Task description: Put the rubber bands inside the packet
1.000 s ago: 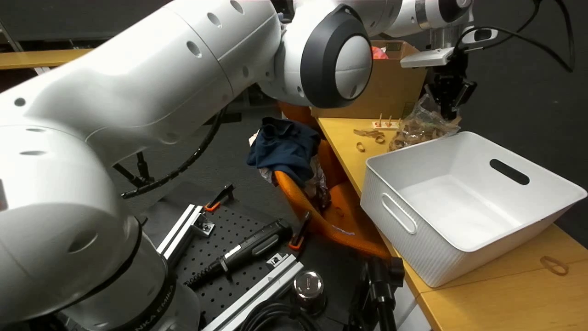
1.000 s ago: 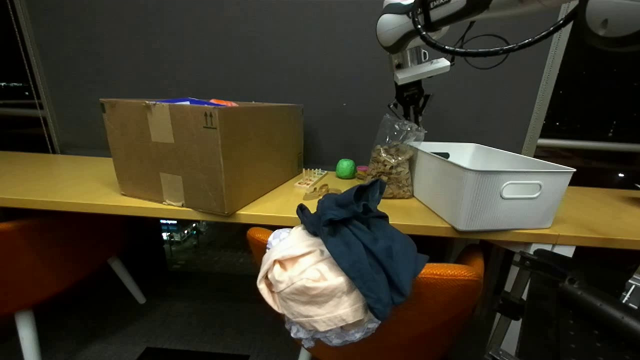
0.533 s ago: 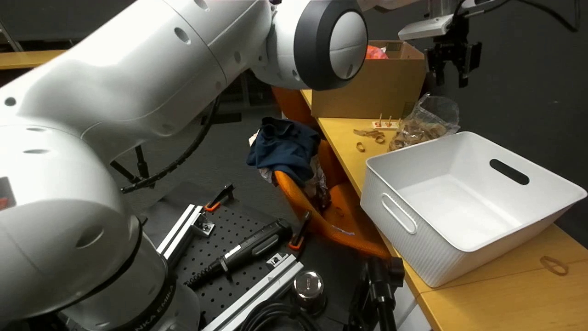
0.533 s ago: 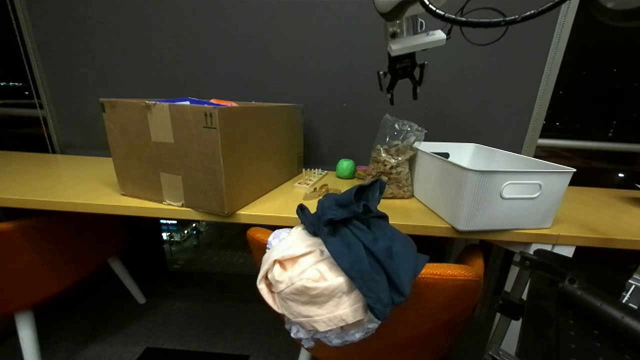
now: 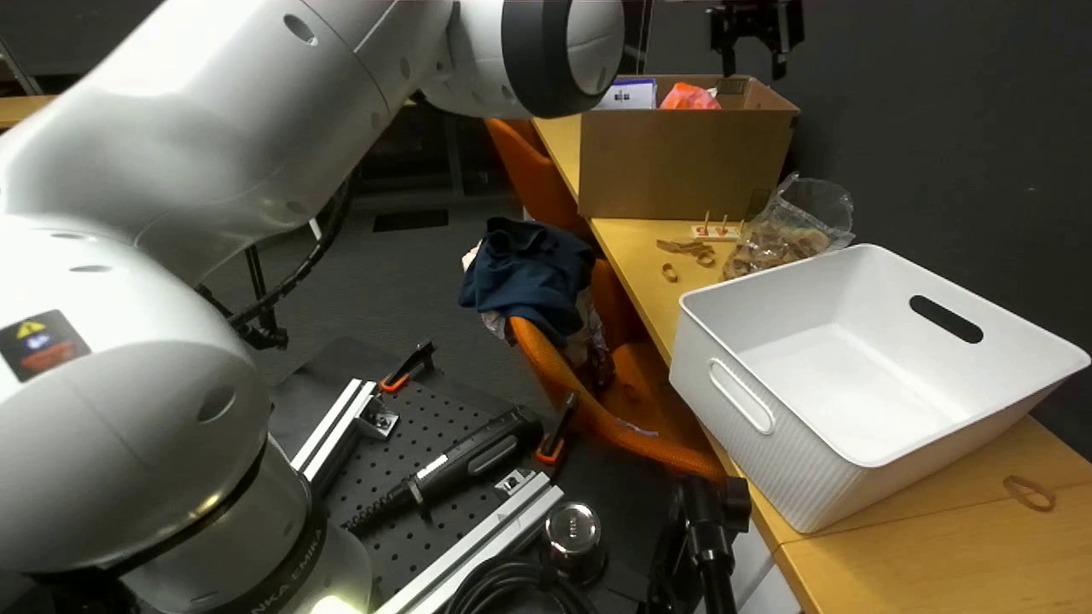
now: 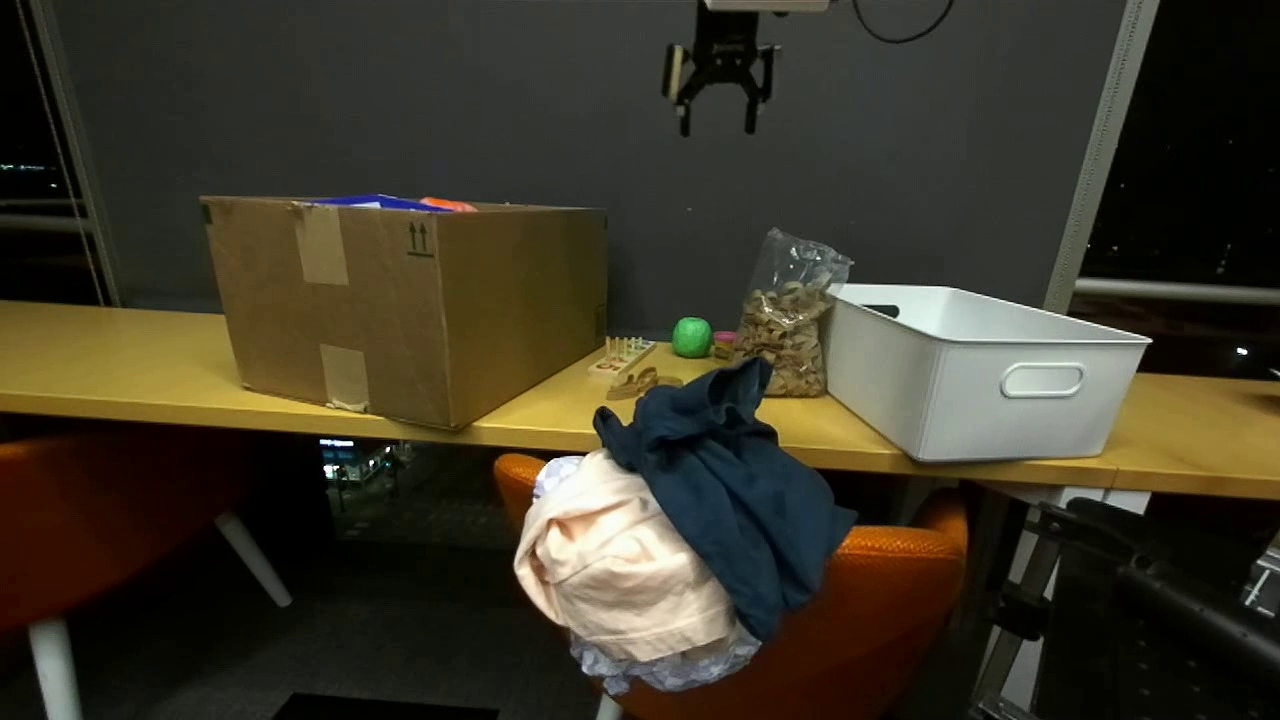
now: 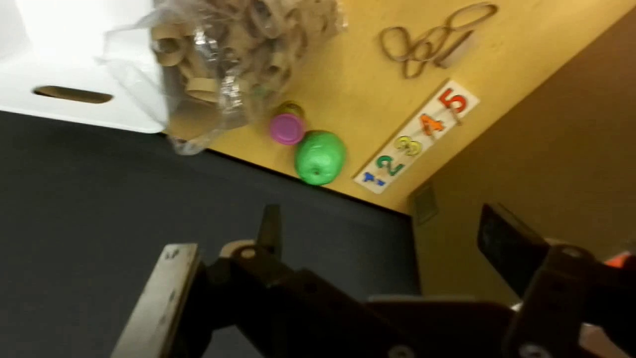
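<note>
My gripper (image 6: 718, 128) stands open high above the table, with nothing between its fingers; it also shows at the top edge in an exterior view (image 5: 754, 72). Both fingers (image 7: 507, 238) spread wide in the wrist view. The clear packet (image 6: 800, 260) stands upright against the white bin, its lower part full of tan rubber bands (image 6: 785, 335). Its mouth, at the top, is well below and to one side of my gripper. Several loose rubber bands (image 7: 453, 48) lie on the table by the number board. Another loose band (image 5: 1015, 488) lies beyond the bin.
The white bin (image 6: 1020, 400) touches or nearly touches the packet. A large cardboard box (image 6: 520, 310) holds blue and orange items. Near the packet sit a green apple (image 7: 320, 158), a pink-lidded jar (image 7: 287, 128) and a numbered peg board (image 7: 417, 136). Clothes (image 6: 740, 490) hang over the chair.
A second ago my gripper was nearly shut at the packet's top. It has opened, risen and moved toward the cardboard box. The packet has stayed in place.
</note>
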